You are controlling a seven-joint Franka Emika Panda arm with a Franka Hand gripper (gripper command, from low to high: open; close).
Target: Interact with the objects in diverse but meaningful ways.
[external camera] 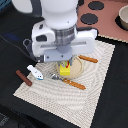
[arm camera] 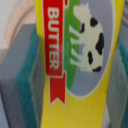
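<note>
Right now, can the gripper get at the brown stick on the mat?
Probably not yet. The gripper seems shut on the butter packet and must drop it first. The brown stick lies uncovered at the edge of the mat, with only the white-and-blue piece close by.

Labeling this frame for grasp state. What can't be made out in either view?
- Exterior view: the gripper hides the top of the yellow butter block.
- Exterior view: the round plate is partly covered by the arm.
- Exterior view: the white-and-blue piece is too small and blurred to identify.
- Wrist view: the butter block fills the frame, cut off by the edges; the grey-teal fingers beside it are blurred, contact unclear.
</note>
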